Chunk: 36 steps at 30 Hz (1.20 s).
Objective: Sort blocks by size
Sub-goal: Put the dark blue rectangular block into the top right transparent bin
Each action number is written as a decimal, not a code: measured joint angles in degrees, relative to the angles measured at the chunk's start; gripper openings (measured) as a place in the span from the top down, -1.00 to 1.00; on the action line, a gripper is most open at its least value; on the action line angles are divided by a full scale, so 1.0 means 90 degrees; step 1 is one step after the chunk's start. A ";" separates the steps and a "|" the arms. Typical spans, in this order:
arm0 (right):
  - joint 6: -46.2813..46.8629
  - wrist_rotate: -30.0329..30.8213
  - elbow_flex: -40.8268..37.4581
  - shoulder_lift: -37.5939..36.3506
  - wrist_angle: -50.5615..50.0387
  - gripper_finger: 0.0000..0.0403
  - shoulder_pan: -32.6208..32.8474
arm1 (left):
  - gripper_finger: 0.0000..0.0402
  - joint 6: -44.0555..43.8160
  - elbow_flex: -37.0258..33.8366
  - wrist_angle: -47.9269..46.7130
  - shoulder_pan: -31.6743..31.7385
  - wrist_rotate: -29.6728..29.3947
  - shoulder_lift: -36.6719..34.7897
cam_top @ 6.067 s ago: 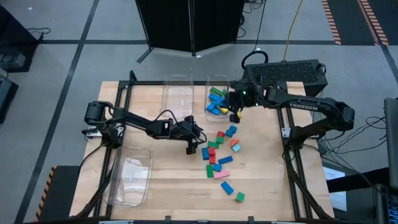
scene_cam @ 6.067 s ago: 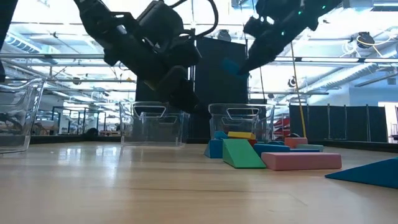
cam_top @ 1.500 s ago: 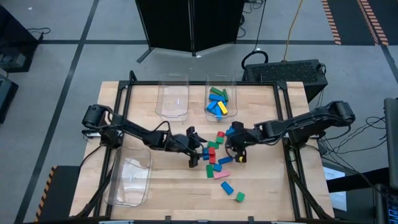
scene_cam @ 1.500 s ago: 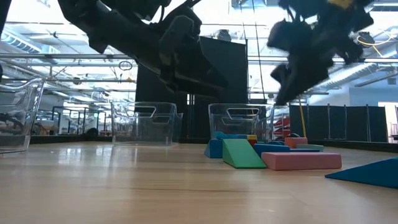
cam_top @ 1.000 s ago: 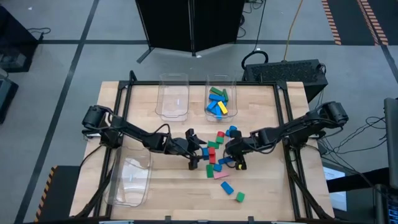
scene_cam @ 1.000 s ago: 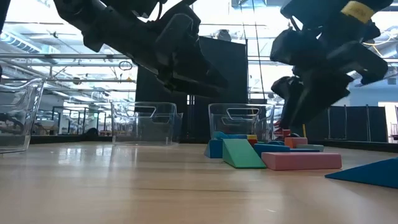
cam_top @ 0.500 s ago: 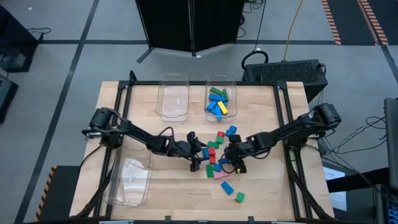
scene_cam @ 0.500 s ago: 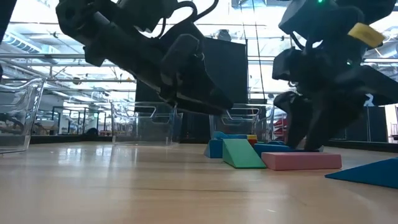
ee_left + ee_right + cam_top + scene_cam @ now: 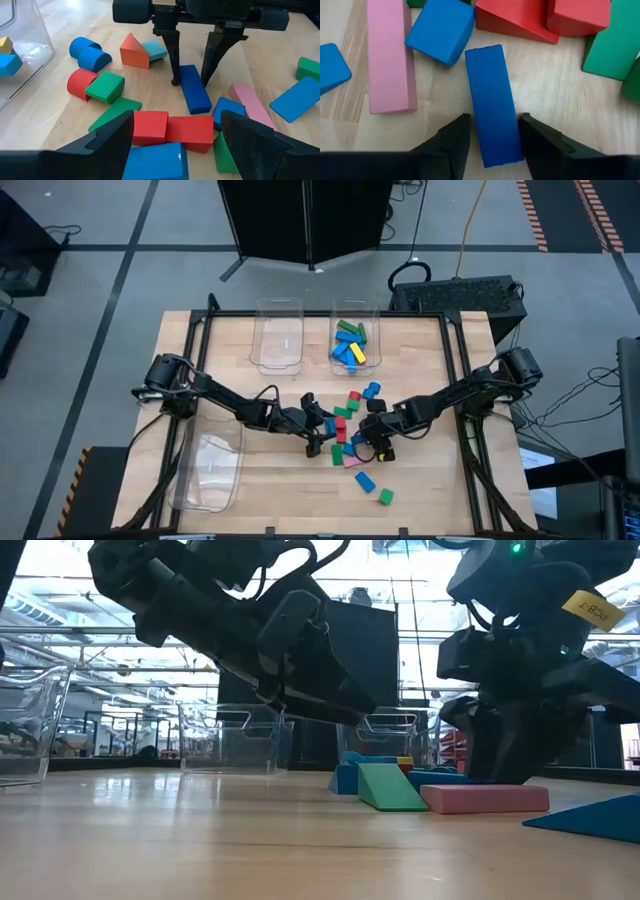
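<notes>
Blocks (image 9: 347,430) lie loose on the desk (image 9: 430,480); the right end effector (image 9: 490,137) straddles a long blue block (image 9: 492,102), fingers spread either side, evidently positioned for pickup; left end effector (image 9: 172,135) waits spread nearby.

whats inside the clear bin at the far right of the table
The clear plastic bin holds blue, green and yellow blocks piled together; any underneath are covered.
</notes>
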 joint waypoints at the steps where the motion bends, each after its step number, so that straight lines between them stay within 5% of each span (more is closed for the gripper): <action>1: 0.0000 -0.0001 -0.0001 -0.0010 0.0024 0.28 0.0000 | -0.48 0.0001 0.0000 -0.0003 0.0000 0.0000 0.0000; 7: -0.0009 0.0020 -0.0005 -0.0071 0.0066 0.57 0.0000 | -0.48 -0.0002 0.0000 -0.0012 0.0000 -0.0002 0.0000; 18: -0.0148 0.0011 -0.0007 -0.0229 0.0083 0.53 0.0000 | -0.48 -0.0159 0.0000 -0.0017 -0.0008 0.0126 0.0000; 36: -0.0911 0.0020 -0.0007 -0.1696 0.0095 0.56 -0.0488 | -0.48 -0.0170 0.0000 -0.0111 -0.0046 0.0197 -0.0005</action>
